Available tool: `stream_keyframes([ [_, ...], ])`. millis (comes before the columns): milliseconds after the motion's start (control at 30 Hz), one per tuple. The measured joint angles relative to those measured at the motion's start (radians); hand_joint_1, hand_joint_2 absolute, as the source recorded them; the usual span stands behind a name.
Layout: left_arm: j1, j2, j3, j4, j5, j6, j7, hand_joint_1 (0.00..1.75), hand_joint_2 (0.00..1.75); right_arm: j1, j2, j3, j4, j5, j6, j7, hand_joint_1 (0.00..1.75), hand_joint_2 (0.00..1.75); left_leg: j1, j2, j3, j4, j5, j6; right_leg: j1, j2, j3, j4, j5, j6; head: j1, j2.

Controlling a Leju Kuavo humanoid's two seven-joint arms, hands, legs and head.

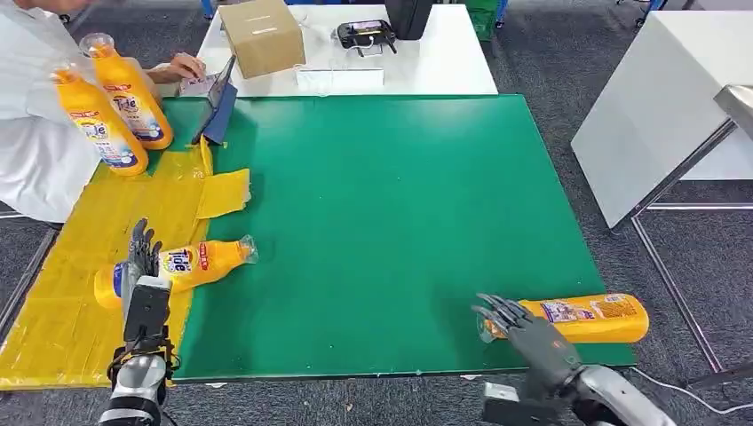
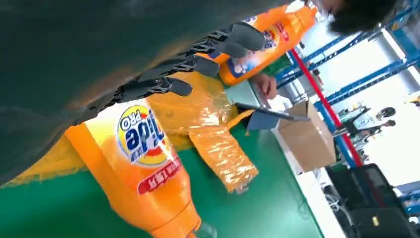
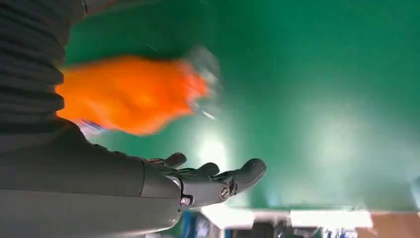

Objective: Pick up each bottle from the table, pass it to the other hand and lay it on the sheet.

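An orange Tide bottle (image 1: 182, 264) lies on its side, its base on the yellow sheet (image 1: 53, 293) and its clear cap over the green mat (image 1: 382, 222). My left hand (image 1: 142, 257) hovers over its base end with fingers straight and apart, holding nothing. The left wrist view shows those fingers (image 2: 198, 64) stretched above the bottle's label (image 2: 141, 134). A second orange bottle (image 1: 582, 318) lies at the mat's front right corner. My right hand (image 1: 508, 318) sits at its cap end, fingers spread, not closed on it. In the right wrist view this bottle (image 3: 129, 94) is blurred beside the hand (image 3: 208, 178).
A person in white at the back left is beside two upright orange bottles (image 1: 98, 120) (image 1: 133, 89) on the sheet. A blue stand (image 1: 217, 111) sits at the mat's back edge. A cardboard box (image 1: 262, 35) and a black controller (image 1: 364, 35) are on the white table (image 1: 426, 67) behind.
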Motion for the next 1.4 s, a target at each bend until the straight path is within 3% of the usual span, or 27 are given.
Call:
stream_keyframes([
  [167,-0.005,0.002,0.010,0.000,0.009,0.000,-0.006,0.00,0.00,0.092,-0.107,-0.062,-0.058,-0.043,-0.001,0.000,0.00,1.75,0.000,0.004,0.001,0.000,-0.001,0.000,0.000,0.002,-0.001,0.000,0.000,0.000,0.000,0.000],
  [367,-0.005,0.002,0.010,0.000,0.006,-0.003,-0.002,0.00,0.00,0.131,-0.136,-0.100,-0.073,0.011,-0.030,0.096,0.00,1.75,0.000,0.004,0.001,0.000,-0.001,0.000,0.001,0.002,-0.001,0.000,0.000,0.000,0.000,0.000],
  [800,0.015,-0.011,0.010,-0.004,-0.016,-0.006,0.016,0.00,0.00,0.120,-0.054,-0.194,-0.043,0.159,-0.056,0.193,0.00,1.75,0.000,0.005,0.001,0.000,-0.001,0.000,0.000,0.002,-0.001,0.000,0.000,0.000,0.000,0.000],
  [1400,0.034,-0.034,-0.018,-0.057,-0.022,-0.032,0.042,0.00,0.00,-0.017,0.084,-0.246,0.177,0.373,-0.024,0.270,0.00,1.75,0.000,0.005,0.001,0.000,-0.001,0.001,0.001,0.002,0.000,0.000,0.000,0.000,0.000,0.000],
])
